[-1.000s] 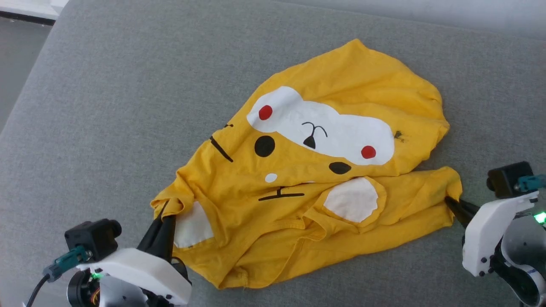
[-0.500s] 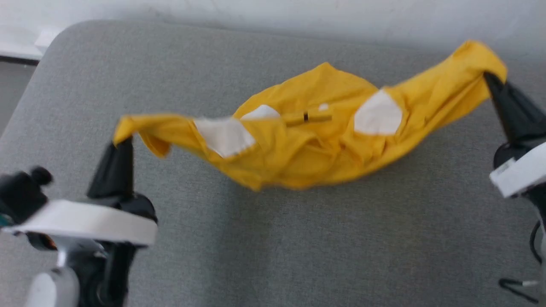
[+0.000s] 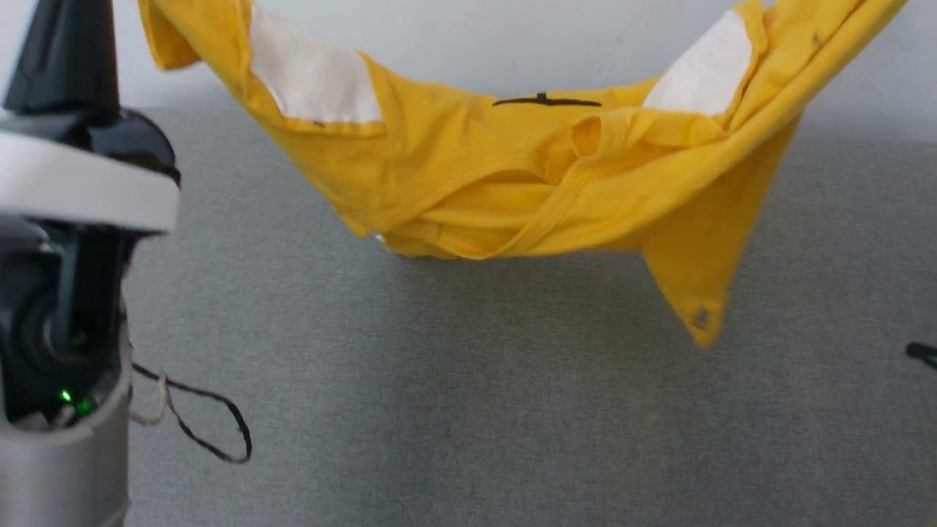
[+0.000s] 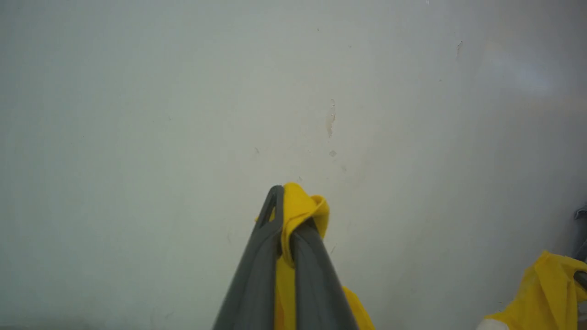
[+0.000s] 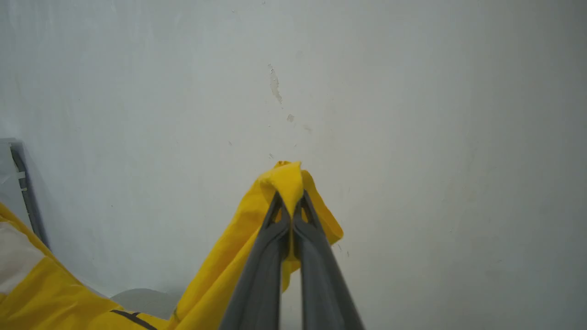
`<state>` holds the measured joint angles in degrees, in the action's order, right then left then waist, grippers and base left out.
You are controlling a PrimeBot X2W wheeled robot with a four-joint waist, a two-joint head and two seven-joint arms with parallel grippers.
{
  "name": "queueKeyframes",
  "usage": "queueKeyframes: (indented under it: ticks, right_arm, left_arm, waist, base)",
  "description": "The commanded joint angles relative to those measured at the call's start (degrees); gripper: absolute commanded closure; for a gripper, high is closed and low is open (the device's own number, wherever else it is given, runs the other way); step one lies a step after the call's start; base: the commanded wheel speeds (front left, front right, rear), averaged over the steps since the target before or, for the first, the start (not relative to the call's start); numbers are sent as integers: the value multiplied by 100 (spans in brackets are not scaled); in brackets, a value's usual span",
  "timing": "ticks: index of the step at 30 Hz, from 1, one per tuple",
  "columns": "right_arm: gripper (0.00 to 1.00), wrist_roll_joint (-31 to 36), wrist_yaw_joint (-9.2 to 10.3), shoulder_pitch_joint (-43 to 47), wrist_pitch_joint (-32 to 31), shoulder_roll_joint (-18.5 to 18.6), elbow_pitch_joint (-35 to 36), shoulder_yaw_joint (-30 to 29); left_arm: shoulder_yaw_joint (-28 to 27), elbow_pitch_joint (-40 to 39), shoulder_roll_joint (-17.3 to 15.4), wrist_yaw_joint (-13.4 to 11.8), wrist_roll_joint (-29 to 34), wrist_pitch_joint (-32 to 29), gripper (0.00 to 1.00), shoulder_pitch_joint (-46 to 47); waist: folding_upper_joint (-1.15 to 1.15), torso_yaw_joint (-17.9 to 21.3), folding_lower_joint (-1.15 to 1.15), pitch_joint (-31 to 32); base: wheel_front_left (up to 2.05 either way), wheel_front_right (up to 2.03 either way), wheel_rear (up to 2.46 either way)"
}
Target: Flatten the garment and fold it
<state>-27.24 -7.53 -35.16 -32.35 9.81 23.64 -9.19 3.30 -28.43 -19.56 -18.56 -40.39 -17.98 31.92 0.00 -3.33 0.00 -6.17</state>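
The garment [image 3: 512,176], a bright yellow T-shirt with white patches and a black mark, hangs in the air above the grey cushion [image 3: 468,424]. It is stretched between both grippers and sags in the middle, with one corner drooping at the lower right. In the left wrist view my left gripper [image 4: 286,206] is shut on a bunched yellow edge [image 4: 305,206]. My right gripper [image 5: 289,197] is shut on the other yellow edge [image 5: 286,176] in the right wrist view. The left arm's pale and black body [image 3: 73,183] fills the head view's left side.
A pale wall [image 3: 476,44] stands close behind the cushion, and both wrist views face it. A thin black cord loop [image 3: 212,432] hangs beside the left arm. A small dark piece [image 3: 924,353] shows at the right edge.
Both grippers have lifted the garment off the cushion and raised it high, and it now hangs between them. The head camera has tilted up with the move.
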Motion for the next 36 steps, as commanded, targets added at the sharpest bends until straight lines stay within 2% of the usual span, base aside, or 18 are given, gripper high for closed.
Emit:
queueKeyframes:
  ticks: [1, 6, 10, 15, 19, 22, 24, 27, 32, 36]
  right_arm:
    - [100, -16, 4, -203, -42, 46, 67, -33]
    - [100, -92, 4, -809, -331, 129, 114, -55]
    - [100, -194, 4, -1212, -676, 59, -70, -55]
    - [100, -93, 4, -1738, -952, 6, -717, 29]
    - [100, 171, 4, -2312, -824, -3, -1471, 268]
    - [100, 409, 4, -2893, -598, -80, -2063, 433]
    - [100, 599, 4, -3350, -386, -110, -2484, 525]
    - [100, 960, 4, -4033, 16, -123, -3127, 570]
    - [100, 1527, 4, -4958, 731, 0, -4130, 435]
    - [100, 1723, 4, -5388, 1110, 126, -4509, 410]
  left_arm:
    - [5, 52, -79, -41, 29, -109, 100, 276]
    - [104, 356, -264, -92, 52, -550, 100, 1131]
    - [343, 728, -333, -127, 51, -984, 100, 1622]
    - [532, 1411, -271, -384, 99, -1425, 100, 2172]
    - [727, 2072, -259, -494, 353, -1514, 100, 2742]
    - [837, 2584, -243, -518, 644, -1339, 100, 3359]
    - [938, 2895, -260, -435, 869, -1134, 100, 3852]
    - [920, 3455, -157, -412, 1097, -671, 100, 4693]
    - [802, 4185, 185, -185, 1101, 272, 100, 5734]
    - [651, 4631, 318, 16, 1005, 874, 100, 6214]
  waist:
    - [0, 119, 0, 87]
    - [0, 239, 0, 116]
    - [0, 320, 0, 99]
    - [0, 451, 0, -153]
    - [0, 565, 0, -601]
    - [0, 643, 0, -1053]
    - [0, 685, 0, -1355]
    - [0, 745, 0, -1808]
    - [0, 738, 0, -2422]
    - [0, 713, 0, -2941]
  base:
    - [0, 0, 0]
    - [0, 0, 0]
    - [0, 0, 0]
    - [0, 0, 0]
    - [0, 0, 0]
    - [0, 0, 0]
    - [0, 0, 0]
    - [0, 0, 0]
    - [0, 0, 0]
    - [0, 0, 0]
